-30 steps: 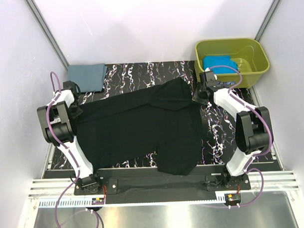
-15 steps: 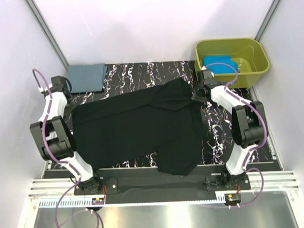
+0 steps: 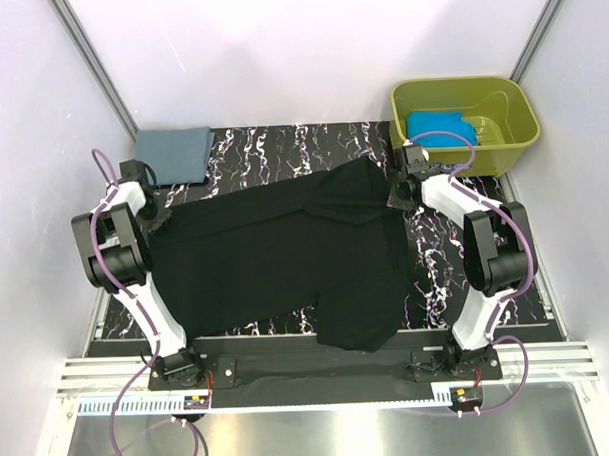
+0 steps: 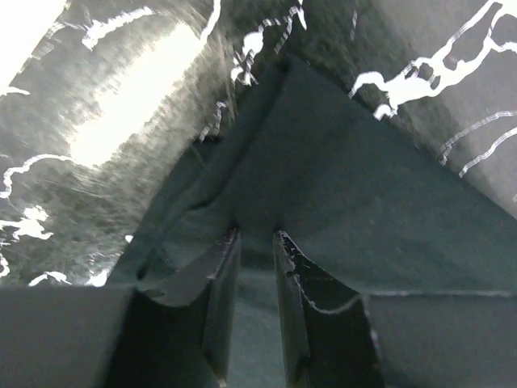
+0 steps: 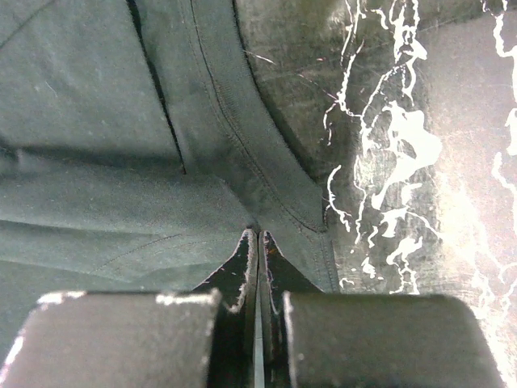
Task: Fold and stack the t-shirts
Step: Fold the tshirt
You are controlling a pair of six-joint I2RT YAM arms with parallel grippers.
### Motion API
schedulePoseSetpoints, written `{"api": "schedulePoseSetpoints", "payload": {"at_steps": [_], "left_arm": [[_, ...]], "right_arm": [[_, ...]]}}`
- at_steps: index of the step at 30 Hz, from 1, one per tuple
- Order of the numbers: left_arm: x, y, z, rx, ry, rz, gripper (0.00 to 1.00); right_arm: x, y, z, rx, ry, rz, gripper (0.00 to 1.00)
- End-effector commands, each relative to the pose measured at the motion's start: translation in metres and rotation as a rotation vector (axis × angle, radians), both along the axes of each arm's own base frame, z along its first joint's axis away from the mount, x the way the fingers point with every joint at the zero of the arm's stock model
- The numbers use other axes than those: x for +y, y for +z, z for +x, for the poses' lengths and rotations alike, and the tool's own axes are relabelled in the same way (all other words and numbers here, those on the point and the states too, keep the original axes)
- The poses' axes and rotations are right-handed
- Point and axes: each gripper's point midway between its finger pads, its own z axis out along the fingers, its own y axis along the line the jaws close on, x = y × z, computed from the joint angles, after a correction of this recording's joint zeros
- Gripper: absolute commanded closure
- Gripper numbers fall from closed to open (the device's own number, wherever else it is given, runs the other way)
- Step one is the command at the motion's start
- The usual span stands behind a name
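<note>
The black t-shirt lies spread across the middle of the marbled tabletop, its lower part hanging over the near edge at the bottom of the frame. The folded grey-blue t-shirt sits at the upper left, and the turquoise t-shirt is in the olive tub at the upper right. The black cloth is thin, limp and light. It should drape and crease wherever it is not supported, and drag rather than slide on the glossy top, so it is best taken at stitched edges and corners, both ends lifted together. The left gripper is at the shirt's left edge with its jaws a little apart astride a raised crease, not visibly pinching it. The right gripper is at the upper right corner of the shirt with its jaws pressed together; it seems to nip the seamed hem there, a sound hold because the doubled cloth resists slipping.
</note>
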Motion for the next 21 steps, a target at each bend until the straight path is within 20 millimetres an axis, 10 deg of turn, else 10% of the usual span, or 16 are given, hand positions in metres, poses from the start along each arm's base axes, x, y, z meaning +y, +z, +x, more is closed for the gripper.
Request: {"api": "schedulePoseSetpoints", "payload": {"at_steps": [1,13,21], "left_arm": [[0.003,0.003,0.001,-0.024,-0.028,0.014,0.70],[0.006,-0.003,-0.015,0.020,-0.037,0.014,0.68],[0.001,-0.002,-0.018,0.008,-0.025,-0.006,0.67]], "right_arm": [[-0.005,0.018,0.005,-0.031,0.006,-0.046,1.00],[0.022,0.088,0.000,-0.133,-0.031,0.018,1.00],[0.008,0.043,-0.036,-0.022,-0.125,0.001,1.00]]}}
